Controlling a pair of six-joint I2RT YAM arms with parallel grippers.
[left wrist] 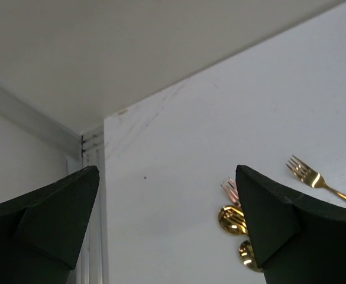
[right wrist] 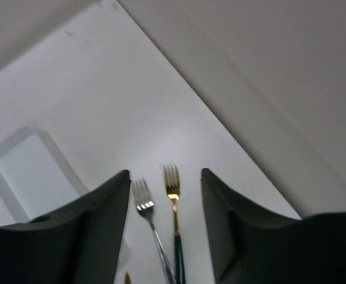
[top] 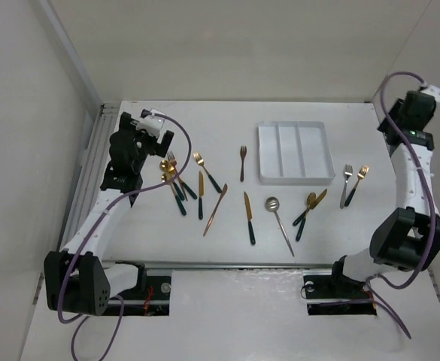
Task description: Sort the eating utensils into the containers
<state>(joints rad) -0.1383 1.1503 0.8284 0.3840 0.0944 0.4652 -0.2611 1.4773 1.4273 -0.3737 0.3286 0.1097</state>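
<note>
Our right gripper (right wrist: 165,177), closing and empty, is nearer the gold metal fork with dark green handle (right wrist: 173,195): tines twelve o'clock, handle six; our left gripper (left wrist: 167,177) is released.

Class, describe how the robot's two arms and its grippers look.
The left arm and right arm each have white links, black joints and a purple cable. The left gripper and right gripper have dark, wedge-shaped fingers.

no readable text, no labels, no brands, no numbers, no signs in any view
</note>
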